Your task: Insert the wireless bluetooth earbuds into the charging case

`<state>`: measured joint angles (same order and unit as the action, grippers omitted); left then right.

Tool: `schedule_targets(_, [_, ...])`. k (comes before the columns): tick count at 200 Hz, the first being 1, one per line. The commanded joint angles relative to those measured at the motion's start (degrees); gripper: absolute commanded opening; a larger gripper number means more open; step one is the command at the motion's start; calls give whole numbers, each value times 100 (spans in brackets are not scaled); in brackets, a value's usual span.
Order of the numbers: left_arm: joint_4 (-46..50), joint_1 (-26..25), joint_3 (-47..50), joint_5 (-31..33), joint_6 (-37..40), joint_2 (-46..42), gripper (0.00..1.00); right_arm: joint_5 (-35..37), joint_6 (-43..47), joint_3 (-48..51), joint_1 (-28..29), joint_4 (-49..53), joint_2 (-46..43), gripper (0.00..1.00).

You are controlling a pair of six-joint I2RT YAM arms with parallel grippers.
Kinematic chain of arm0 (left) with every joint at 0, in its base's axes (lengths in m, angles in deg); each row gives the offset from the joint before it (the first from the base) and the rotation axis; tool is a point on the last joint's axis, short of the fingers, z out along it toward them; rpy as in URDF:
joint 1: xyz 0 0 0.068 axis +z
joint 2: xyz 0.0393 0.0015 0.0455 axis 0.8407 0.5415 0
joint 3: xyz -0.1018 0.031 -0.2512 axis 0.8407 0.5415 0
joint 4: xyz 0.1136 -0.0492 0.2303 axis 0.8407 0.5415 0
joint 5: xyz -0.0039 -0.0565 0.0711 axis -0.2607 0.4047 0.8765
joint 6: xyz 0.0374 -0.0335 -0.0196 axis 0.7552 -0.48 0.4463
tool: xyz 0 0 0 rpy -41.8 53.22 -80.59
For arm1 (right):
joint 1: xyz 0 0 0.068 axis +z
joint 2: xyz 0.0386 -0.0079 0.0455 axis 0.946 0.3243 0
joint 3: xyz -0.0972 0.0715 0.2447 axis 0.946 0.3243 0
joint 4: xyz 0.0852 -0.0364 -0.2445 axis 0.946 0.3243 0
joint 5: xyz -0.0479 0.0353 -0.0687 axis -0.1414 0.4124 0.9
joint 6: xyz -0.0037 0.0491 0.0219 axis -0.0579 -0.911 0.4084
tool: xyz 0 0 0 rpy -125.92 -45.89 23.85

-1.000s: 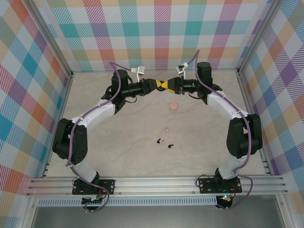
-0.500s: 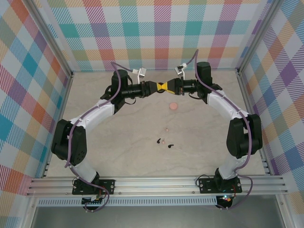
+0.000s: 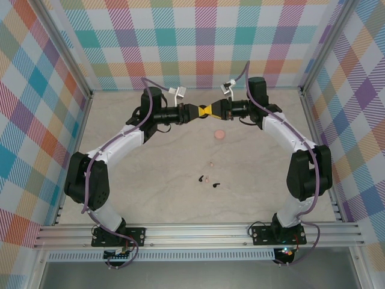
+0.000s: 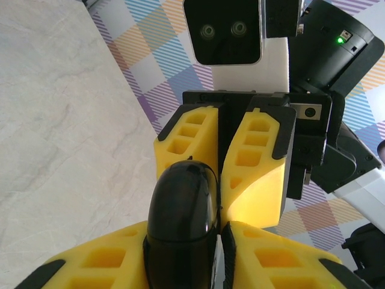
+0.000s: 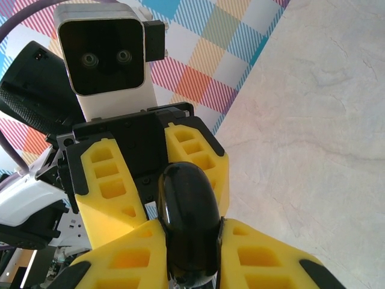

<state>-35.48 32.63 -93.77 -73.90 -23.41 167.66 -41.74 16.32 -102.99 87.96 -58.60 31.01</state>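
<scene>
Marbled tabletop (image 3: 150, 180): at twelve o'clock left gripper (image 3: 203, 110) and right gripper (image 3: 210, 110) both clamp narrowly on the black charging case (image 4: 183, 223); earbuds (image 3: 207, 179) loose toward six o'clock look featherlight, slippery, best pinched across the stem.

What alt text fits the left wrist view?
A glossy black charging case sits clamped between the yellow fingers of the left gripper at bottom centre. The right gripper faces it from just behind, its wrist camera above. Marble tabletop at left, plaid wall behind.
</scene>
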Motion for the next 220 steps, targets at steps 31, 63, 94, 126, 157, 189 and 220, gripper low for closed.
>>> schedule_targets(31, [39,-104,-218,-242,137,-118,20,-50,443,-330,307,351,-103,25])
schedule_targets(63, [399,-109,-311,-108,389,-97,14,372,593,-371,313,605,-292,41])
schedule_targets(94, [543,-108,-227,402,916,-278,13,1278,1093,-444,315,1418,-606,52])
schedule_targets(126, [-393,-109,306,791,1481,-609,13,1941,1487,-383,315,1958,-1009,56])
schedule_targets(157, [-505,-109,371,637,2243,-716,15,2106,1846,-409,315,2362,-1342,60])
schedule_targets(189, [-1256,-130,676,283,2735,-846,22,2166,2115,-424,363,2670,-1567,62])
schedule_targets(220, [-1159,-191,740,45,3404,-1033,21,2383,2263,-440,438,2856,-1686,62])
